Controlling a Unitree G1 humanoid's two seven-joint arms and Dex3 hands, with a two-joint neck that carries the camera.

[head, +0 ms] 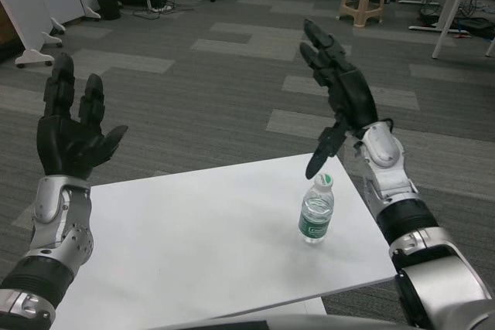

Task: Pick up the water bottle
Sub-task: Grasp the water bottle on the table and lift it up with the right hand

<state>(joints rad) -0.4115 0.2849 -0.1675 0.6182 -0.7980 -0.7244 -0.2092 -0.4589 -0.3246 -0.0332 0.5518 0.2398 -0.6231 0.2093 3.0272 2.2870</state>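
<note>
A small clear water bottle point(316, 209) with a green label and pale cap stands upright near the right edge of the white desk point(193, 237). Above and just behind it hovers the right robot hand point(338, 96), fingers spread, holding nothing, its thumb pointing down near the cap. The left robot hand point(73, 125) is raised well apart, also spread and empty. A careless descent could tip the bottle off the nearby edge. How much water it holds is unclear.
</note>
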